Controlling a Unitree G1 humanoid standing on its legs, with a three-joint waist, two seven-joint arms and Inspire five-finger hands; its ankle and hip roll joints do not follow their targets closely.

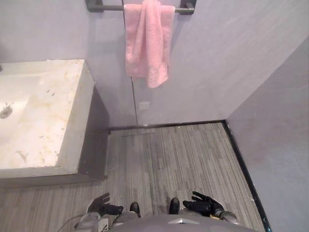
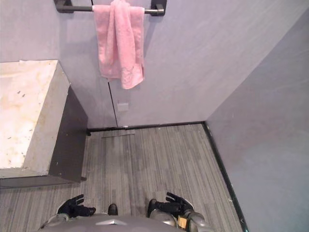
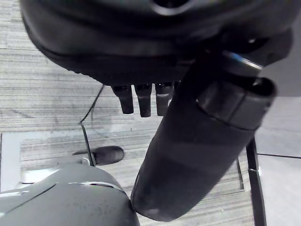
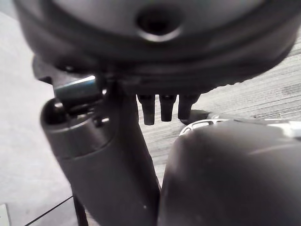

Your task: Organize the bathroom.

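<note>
A pink towel [image 1: 147, 41] is seen draped over a dark towel bar [image 1: 101, 7] mounted on the grey wall [image 1: 217, 58], high at the far end of the room. The towel is folded over the bar unevenly, bunched at the top, with one corner hanging lower than the rest. A small pale plate [image 1: 144, 105] is set into the wall below the towel, near the floor.

A white stone-look sink counter [image 1: 46, 113] is placed along the robot's left, stained and speckled, with the drain [image 1: 6, 111] visible in the basin at the left-eye view's edge. Its dark side panel [image 1: 94, 140] runs down to the floor. A second grey wall [image 1: 282, 159] closes the space on the right, with dark skirting [image 1: 241, 164] along its base.

The floor [image 1: 169, 159] is covered in grey striped planks.

The left hand [image 1: 102, 207] is held low by the body, fingers relaxed and spread, nothing grasped. The right hand [image 1: 203, 203] is held low on the other side, fingers likewise straight and loose, nothing grasped. In the wrist views the fingertips [image 3: 143, 101] of the left and those [image 4: 164, 107] of the right are seen extended over the planks. Both hands are well apart from the towel and from the counter.
</note>
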